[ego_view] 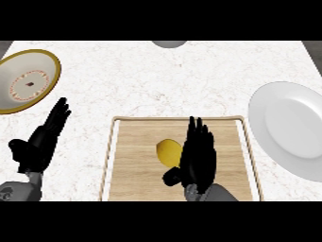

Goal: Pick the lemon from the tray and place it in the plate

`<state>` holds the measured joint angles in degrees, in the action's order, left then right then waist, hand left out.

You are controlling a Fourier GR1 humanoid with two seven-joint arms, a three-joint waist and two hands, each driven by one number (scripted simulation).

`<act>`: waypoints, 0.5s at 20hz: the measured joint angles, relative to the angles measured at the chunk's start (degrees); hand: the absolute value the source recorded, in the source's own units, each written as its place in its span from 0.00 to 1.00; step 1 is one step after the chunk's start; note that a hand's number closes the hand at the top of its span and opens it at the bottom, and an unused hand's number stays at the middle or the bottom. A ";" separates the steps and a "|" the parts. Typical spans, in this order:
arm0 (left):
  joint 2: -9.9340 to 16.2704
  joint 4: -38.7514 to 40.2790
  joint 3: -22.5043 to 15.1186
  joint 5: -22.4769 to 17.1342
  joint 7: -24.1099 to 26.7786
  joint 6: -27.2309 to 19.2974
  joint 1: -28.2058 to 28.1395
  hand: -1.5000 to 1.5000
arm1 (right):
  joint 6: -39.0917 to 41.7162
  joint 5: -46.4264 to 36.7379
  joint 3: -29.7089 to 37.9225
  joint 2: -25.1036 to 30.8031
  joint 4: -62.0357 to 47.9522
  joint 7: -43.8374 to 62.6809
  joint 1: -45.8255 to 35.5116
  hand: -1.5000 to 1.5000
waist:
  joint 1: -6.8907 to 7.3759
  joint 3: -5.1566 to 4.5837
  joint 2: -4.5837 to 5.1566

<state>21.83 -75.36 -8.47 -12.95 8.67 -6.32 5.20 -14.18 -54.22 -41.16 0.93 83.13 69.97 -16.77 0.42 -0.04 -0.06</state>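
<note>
Head view: oval yellow lemon (pixel 166 152) on wooden tray (pixel 137 142), beside right hand (pixel 195 158).

Between the wooden tray (pixel 132 156) and the white plate (pixel 296 130) lies a narrow strip of bare tabletop (pixel 156 80) — only the tray's low raised rim stands in the way. The tabletop beyond the tray is open as far as the gold-rimmed bowl (pixel 20 80) at far left and a grey object (pixel 169 43) at the far edge.

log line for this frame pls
phase: reaching | lemon: on tray, not gripped | right hand: open, beside lemon | left hand: open, resting left of tray | plate: right of tray
</note>
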 measured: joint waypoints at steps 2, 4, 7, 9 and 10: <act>-0.35 -0.41 -0.03 0.14 0.09 -0.02 -0.65 0.50 | 0.45 0.40 0.87 -0.03 -0.57 0.04 -0.54 0.00 | 0.07 0.00 -0.06; -0.66 0.04 0.05 0.53 0.59 0.02 -0.77 0.50 | 0.51 0.72 1.02 -0.03 -1.26 0.00 -0.69 0.00 | 0.04 -0.02 -0.13; -0.45 -0.13 0.77 0.51 0.29 0.61 -0.86 0.50 | 0.38 1.99 1.75 -0.15 -1.80 -1.45 -0.19 1.00 | -0.04 -0.03 -0.25; -0.46 -1.12 0.86 0.69 -0.81 0.75 -0.71 0.50 | 0.55 4.81 1.92 -0.18 -3.52 -2.39 -2.00 1.00 | 0.10 -0.03 -0.28; -0.75 -0.07 1.31 0.74 -0.49 1.05 -0.01 0.50 | 0.47 5.16 1.65 -0.15 -3.61 -2.91 -1.92 1.00 | -0.02 -0.05 -0.33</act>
<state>21.08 -75.43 -7.16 -12.21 8.19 -5.27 5.19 -13.70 -49.05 -39.51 0.77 79.52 67.06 -18.68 0.39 -0.09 -0.40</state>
